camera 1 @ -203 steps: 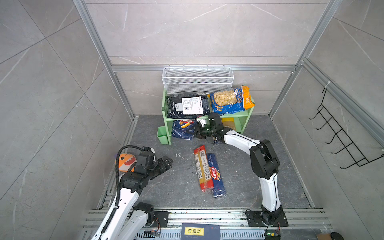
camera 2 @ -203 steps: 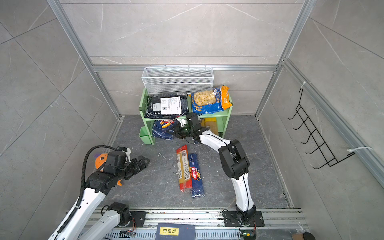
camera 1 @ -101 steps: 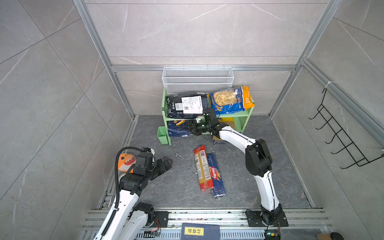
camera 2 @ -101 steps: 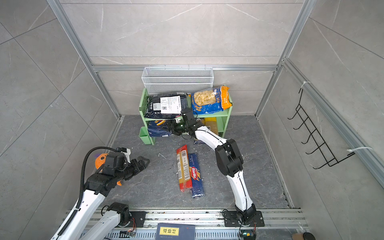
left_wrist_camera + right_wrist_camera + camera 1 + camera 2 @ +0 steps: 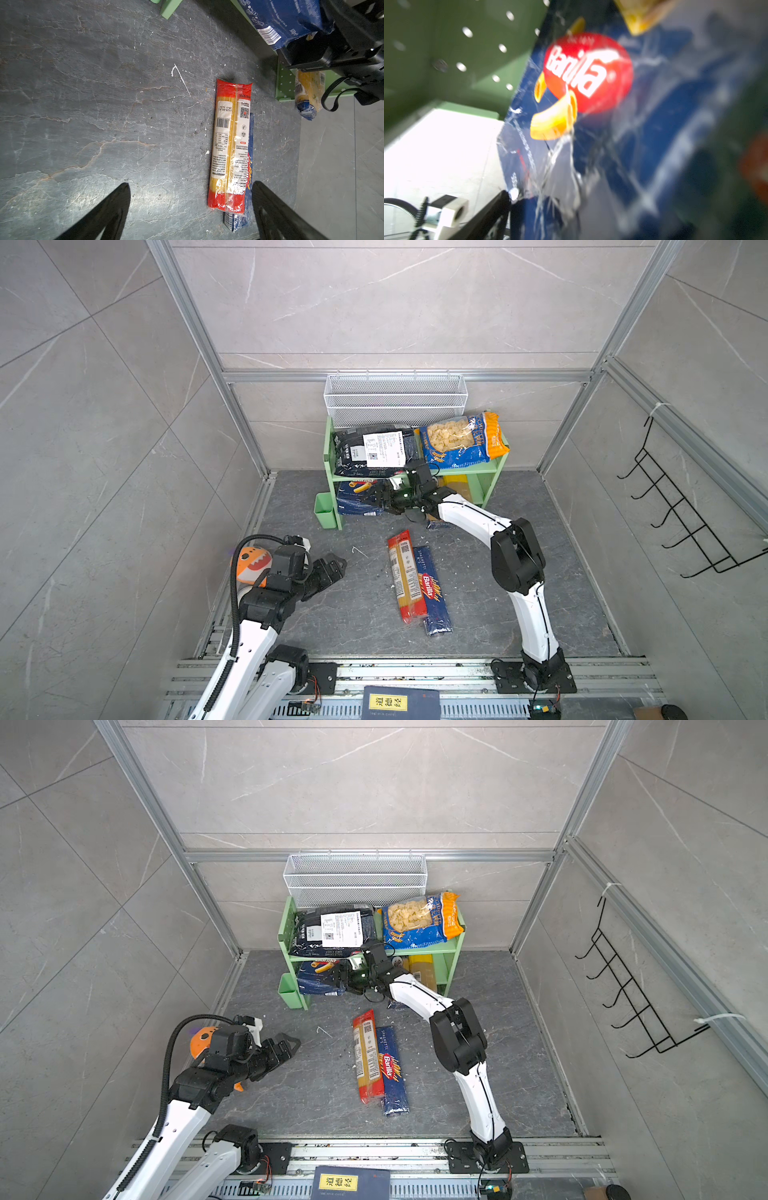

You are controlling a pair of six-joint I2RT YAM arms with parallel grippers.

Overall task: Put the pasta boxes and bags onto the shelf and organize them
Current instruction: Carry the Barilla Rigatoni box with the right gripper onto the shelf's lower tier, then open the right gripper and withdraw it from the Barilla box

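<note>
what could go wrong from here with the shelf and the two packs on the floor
1. The right gripper is right at the wide Barilla bag in the shelf's lower tier; backing out carelessly could drag the bag out.
2. The shell pasta bag overhangs the top tier's right end; a bump might tip it off.
3. The red spaghetti pack overlaps the narrow Barilla bag on the floor, so lifting one may shift the other.
</note>
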